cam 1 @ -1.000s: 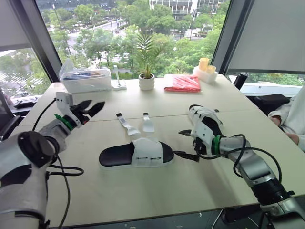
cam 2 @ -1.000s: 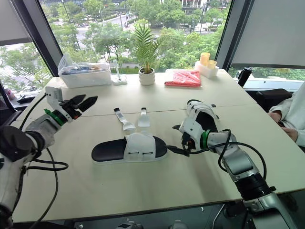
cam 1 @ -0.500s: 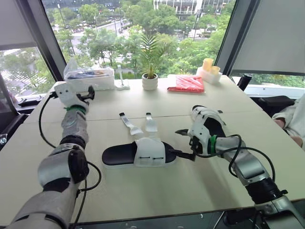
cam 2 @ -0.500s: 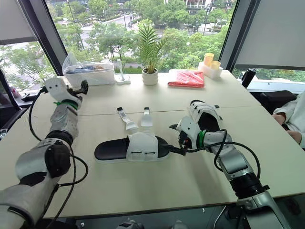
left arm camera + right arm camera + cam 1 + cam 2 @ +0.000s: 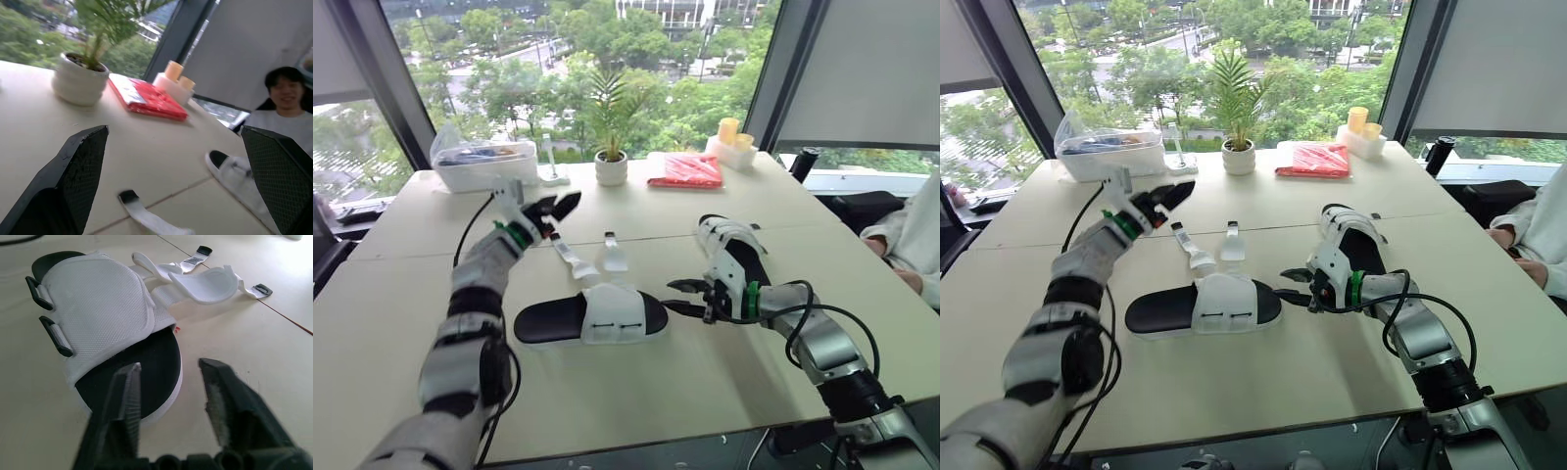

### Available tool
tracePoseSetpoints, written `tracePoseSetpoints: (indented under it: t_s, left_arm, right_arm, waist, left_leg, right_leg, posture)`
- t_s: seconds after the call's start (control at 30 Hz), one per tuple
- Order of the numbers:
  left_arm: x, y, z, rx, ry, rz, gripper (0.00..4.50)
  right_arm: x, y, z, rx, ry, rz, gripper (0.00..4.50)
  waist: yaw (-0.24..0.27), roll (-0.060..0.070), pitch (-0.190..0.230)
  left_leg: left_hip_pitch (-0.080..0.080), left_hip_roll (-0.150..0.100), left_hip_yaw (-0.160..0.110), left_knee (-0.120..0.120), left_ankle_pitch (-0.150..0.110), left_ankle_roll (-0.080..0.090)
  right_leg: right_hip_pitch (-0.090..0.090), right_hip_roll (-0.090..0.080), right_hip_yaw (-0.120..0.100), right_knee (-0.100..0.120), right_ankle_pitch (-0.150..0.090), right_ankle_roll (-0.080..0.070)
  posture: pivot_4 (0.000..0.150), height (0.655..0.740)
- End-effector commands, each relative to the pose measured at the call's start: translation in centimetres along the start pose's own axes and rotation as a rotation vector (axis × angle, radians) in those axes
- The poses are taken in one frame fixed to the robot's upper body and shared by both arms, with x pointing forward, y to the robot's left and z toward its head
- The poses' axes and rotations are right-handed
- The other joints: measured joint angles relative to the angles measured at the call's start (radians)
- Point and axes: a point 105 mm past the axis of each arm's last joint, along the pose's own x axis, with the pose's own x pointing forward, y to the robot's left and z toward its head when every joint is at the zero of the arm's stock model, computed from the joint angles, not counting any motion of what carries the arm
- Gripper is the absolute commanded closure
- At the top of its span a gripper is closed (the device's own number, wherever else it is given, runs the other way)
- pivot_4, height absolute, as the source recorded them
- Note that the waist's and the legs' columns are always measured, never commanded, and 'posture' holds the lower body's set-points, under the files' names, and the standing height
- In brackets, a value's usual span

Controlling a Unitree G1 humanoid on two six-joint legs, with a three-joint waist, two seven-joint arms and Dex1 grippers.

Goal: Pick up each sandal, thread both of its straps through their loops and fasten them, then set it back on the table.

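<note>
**Open and empty on both sides**

We see a black-soled sandal (image 5: 592, 318) lying flat, sole down, near the middle of the pale table (image 5: 636, 401), its length running across the robot's front. Its two white straps (image 5: 573, 257) are unfastened. They trail from the far side of the white upper and lie spread on the tabletop toward the windows. In the right wrist view, two black loops (image 5: 56, 336) stand empty along the upper's opposite edge.

The right gripper (image 5: 674, 296) sits low, just beside the sandal's right-hand end. Its fingers are parted and carry nothing, and we cannot tell whether a tip touches the sole. Behind that gripper and its forearm, a second sandal (image 5: 734, 250) rests on the table, well apart from the first.

The left gripper (image 5: 556, 208) hangs above the table beyond the loose strap ends, close to the black tip of the leftmost strap. Its fingers (image 5: 73, 186) are spread wide and grasp nothing.

Along the window side stand a clear plastic container (image 5: 481, 164), a potted plant (image 5: 612, 166) and a red packet (image 5: 688, 171). A person (image 5: 901, 240) in a white top sits at the table's right edge.
</note>
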Motion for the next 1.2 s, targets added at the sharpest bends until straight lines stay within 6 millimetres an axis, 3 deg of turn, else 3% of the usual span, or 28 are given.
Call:
tracePoseSetpoints:
  t_s: [0.03, 0.23, 0.37, 0.53, 0.8, 0.97, 1.2]
  left_arm:
    - [-1.8, -2.3, 1.8, 0.031, 0.027, -0.103, 0.0]
    - [-5.5, -2.0, 0.7, -0.078, 0.146, -0.082, 0.0]
    - [-6.7, -1.8, -0.5, -0.143, 0.226, -0.074, 0.0]
    - [-7.7, 0.0, -2.2, -0.236, 0.31, 0.006, 0.0]
    - [-6.8, 1.0, -5.2, -0.376, 0.369, 0.056, 0.0]
    - [-5.6, 1.0, -5.7, -0.39, 0.368, 0.054, 0.0]
    - [-4.7, 1.0, -6.7, -0.431, 0.378, 0.05, 0.0]
  right_arm:
    - [0.3, 0.4, 0.9, -0.014, -0.061, 0.033, 4.46]
    - [1.7, 2.0, -0.5, 0.009, -0.06, 0.127, 4.46]
    - [2.7, 2.5, -1.8, -0.004, -0.031, 0.166, 4.46]
    - [3.6, 2.8, -2.7, -0.033, -0.003, 0.196, 4.46]
    - [4.2, 2.7, -3.4, -0.079, 0.015, 0.2, 4.46]
    - [4.1, 1.8, -2.9, -0.09, -0.005, 0.173, 4.46]
    - [5.2, 3.5, -3.0, -0.148, 0.016, 0.28, 4.46]
  waist:
    - [-0.001, 0.0, 0.0]
    - [0.014, 0.0, 0.0]
    - [0.03, 0.0, 0.0]
    - [0.031, 0.0, 0.0]
    - [0.029, 0.0, -0.001]
    - [0.028, 0.0, -0.001]
    - [0.026, 0.0, -0.001]
  left_leg:
    - [0.0, 0.0, 0.0, 0.0, 0.0, 0.0]
    - [0.001, 0.0, -0.001, 0.0, -0.001, 0.002]
    - [0.001, 0.0, -0.001, 0.001, -0.001, 0.001]
    - [0.002, 0.0, -0.001, 0.001, 0.0, 0.0]
    - [0.002, 0.0, -0.001, 0.0, 0.001, -0.002]
    - [0.002, 0.0, -0.001, 0.0, 0.001, -0.002]
    - [0.002, 0.0, -0.001, 0.0, 0.003, -0.005]
  right_leg:
    - [0.0, 0.0, 0.0, 0.0, 0.0, 0.0]
    - [0.001, 0.0, 0.0, -0.001, 0.001, -0.001]
    - [0.002, 0.0, 0.0, -0.001, 0.001, -0.002]
    - [0.002, 0.0, 0.0, -0.001, 0.001, -0.002]
    - [0.002, 0.001, 0.0, -0.001, 0.001, -0.002]
    - [0.002, 0.001, 0.0, -0.001, 0.002, -0.003]
    - [0.002, 0.001, 0.0, -0.001, 0.002, -0.003]
  posture:
    - [0.15, 0.74]
    - [0.15, 0.74]
    - [0.15, 0.74]
    - [0.15, 0.74]
    - [0.15, 0.74]
    - [0.15, 0.74]
    - [0.15, 0.74]
